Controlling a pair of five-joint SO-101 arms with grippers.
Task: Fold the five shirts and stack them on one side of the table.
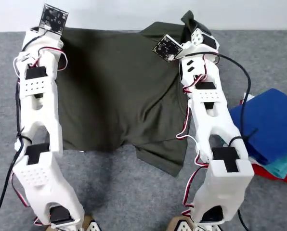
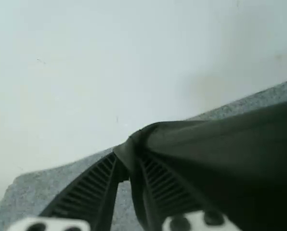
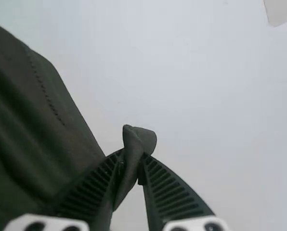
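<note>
Two white robot arms stretch across a grey worktop (image 1: 110, 192) to the far corners of a dark green shirt (image 1: 114, 86), which lies spread between them. At the right pincer (image 1: 191, 26) a corner of the cloth stands up in a peak. Beside the right arm (image 1: 208, 110) lies a stack of folded shirts: a blue shirt (image 1: 268, 125) on top, with teal (image 1: 283, 168) and red (image 1: 285, 178) beneath.

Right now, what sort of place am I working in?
Probably an indoor robot test bench: a grey covered table against a bare white wall, with a dark green shirt spread out and a pile of folded shirts at one side.
</note>
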